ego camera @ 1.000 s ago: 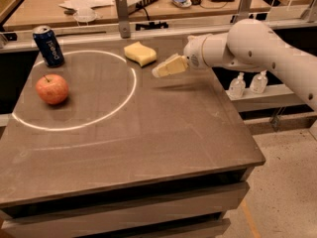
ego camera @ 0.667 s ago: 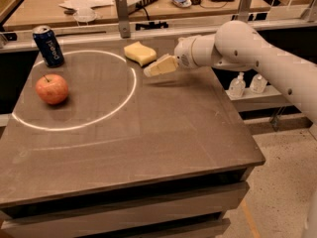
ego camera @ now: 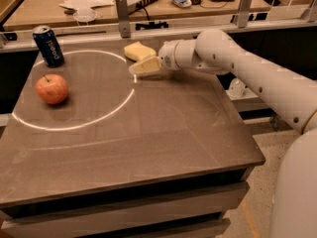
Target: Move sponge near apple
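Observation:
The pale yellow sponge (ego camera: 135, 50) lies on the dark table (ego camera: 163, 133) near its far edge, just outside the white circle marked on the top. The red-orange apple (ego camera: 51, 89) sits at the left, inside the circle. My gripper (ego camera: 139, 67) reaches in from the right on the white arm (ego camera: 237, 63). It hovers low just in front of the sponge, its tip right beside the sponge's near edge. It holds nothing that I can see.
A dark blue soda can (ego camera: 48, 45) stands at the table's far left corner, behind the apple. A rail with posts (ego camera: 122, 15) runs behind the table, with a cluttered desk beyond. The table's right edge drops to the floor.
My gripper has moved left along the table's far side and now sits right next to the sponge. The sponge, apple and can have not moved.

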